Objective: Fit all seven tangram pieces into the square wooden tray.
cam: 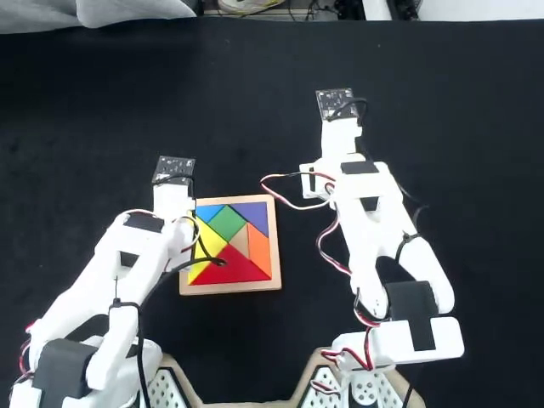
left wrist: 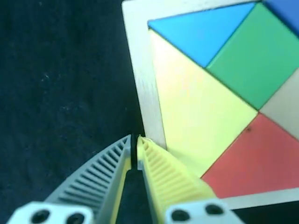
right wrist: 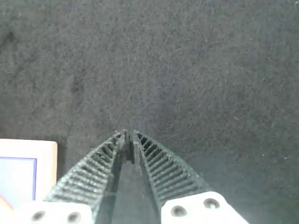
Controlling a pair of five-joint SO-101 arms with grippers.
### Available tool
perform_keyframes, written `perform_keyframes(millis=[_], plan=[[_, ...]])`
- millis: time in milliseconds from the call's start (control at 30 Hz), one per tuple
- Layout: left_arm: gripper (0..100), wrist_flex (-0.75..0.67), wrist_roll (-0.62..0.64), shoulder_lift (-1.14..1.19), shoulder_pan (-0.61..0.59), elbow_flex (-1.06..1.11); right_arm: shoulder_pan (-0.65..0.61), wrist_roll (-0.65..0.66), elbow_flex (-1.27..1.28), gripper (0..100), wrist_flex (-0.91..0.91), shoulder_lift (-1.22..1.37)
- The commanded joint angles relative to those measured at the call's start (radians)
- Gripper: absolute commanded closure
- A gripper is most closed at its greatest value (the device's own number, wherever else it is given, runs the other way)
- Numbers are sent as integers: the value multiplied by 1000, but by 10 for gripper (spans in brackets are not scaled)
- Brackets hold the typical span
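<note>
Tabletop under black cloth (cam: 425, 85), seen from above, with a square wooden tray (cam: 231, 288) lying toward the near edge between two white robot arms. Seven flat coloured pieces fill the tray: a large yellow triangle (left wrist: 196, 116) on the left, a large red triangle (cam: 234, 268) along the near side, a blue triangle (cam: 210, 212) at the far left corner, a green square (cam: 227, 223) beside it, a violet-blue triangle (cam: 254, 216) at the far right, an orange piece (cam: 260, 246) on the right and a small tan triangle (cam: 241, 243) in the middle.

The left gripper (left wrist: 135, 150) is pressed closed with nothing between its ribbed fingers (left wrist: 159, 170). Its tips sit at the tray's left rim, just beside the yellow triangle (whether they touch the wood cannot be told).

The right gripper (right wrist: 127, 139) is closed too and holds nothing. It is over bare cloth to the right of the tray, apart from the nearest tray corner.
</note>
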Motion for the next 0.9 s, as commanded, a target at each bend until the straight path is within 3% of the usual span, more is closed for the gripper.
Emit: perform_keyframes(millis=[0,133,267,367,433,600,767,867], plan=[[970,-5,8,-5,-2,-54,-9,12,-2,987,8,-28],[970,57,8,-123,-48,-47,-8,12,-4,987,8,-36],[970,123,9,-400,-246,-13,31,12,-10,987,6,-38],[966,64,3,-661,-360,107,55,12,-24,987,6,-38],[947,-3,-26,-836,-352,206,55,12,-30,987,6,-38],[830,-61,-293,-1195,-298,357,49,12,-48,987,6,-42],[762,-72,-241,-1485,-325,383,87,3,-124,987,17,-179],[762,-127,-232,-1471,-369,338,87,3,-97,984,12,-309]])
